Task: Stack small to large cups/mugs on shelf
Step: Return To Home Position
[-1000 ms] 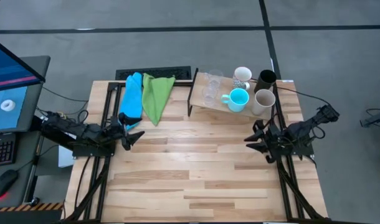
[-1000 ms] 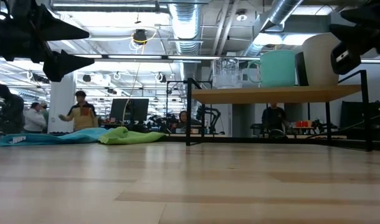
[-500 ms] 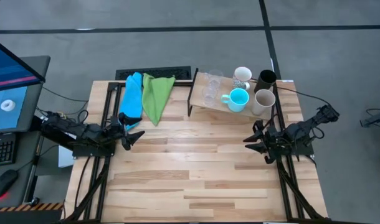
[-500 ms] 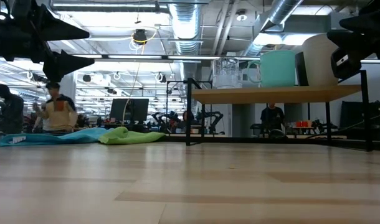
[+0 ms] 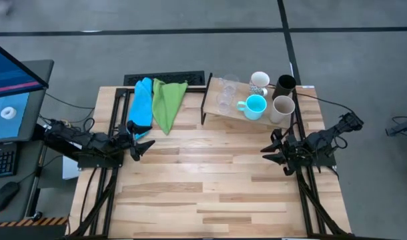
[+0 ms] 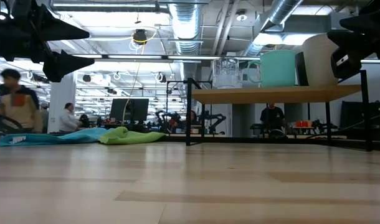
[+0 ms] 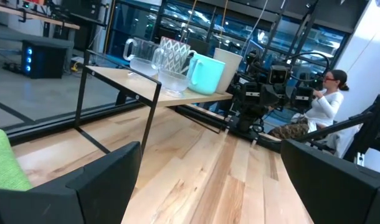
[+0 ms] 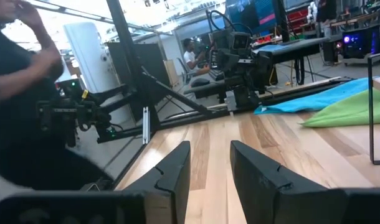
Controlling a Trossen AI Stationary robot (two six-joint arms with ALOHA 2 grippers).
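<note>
Light-wood shelf (image 5: 213,111) is filled with cups (image 5: 255,105); left gripper (image 5: 145,147) is held open and right gripper (image 5: 267,151) partly closed at the table (image 5: 210,180) side edges.

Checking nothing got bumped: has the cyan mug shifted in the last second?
No. The cyan mug stays put on the shelf, beside the beige tumbler.

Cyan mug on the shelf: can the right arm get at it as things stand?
Probably yes. The cyan mug stands at the shelf's front edge, bare table between it and the right gripper, nothing above it. The beige tumbler crowds its right side, so come from front or top.
</note>
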